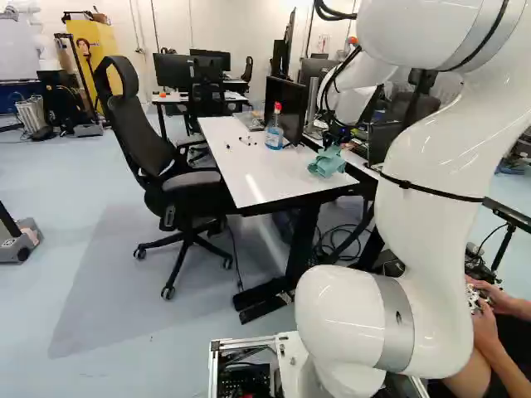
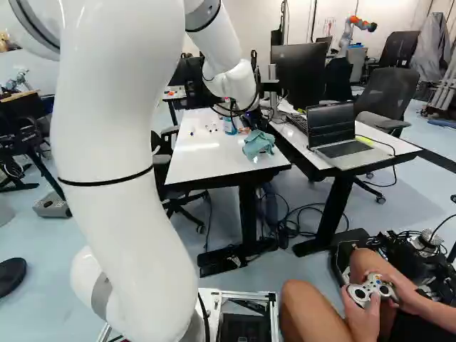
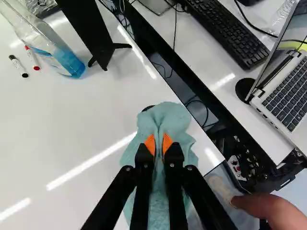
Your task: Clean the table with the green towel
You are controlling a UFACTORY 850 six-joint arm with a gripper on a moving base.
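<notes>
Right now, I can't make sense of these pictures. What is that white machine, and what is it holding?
It is a robot arm on a base. Two pictures come from cameras on the base, left and right behind the arm, showing one scene. The third looks from the wrist along the gripper, its two-fingered grabber. On the white table stand a bottle of blue liquid and a black screen; two markers lie nearby. The gripper pinches a green towel near the table's corner.
</notes>
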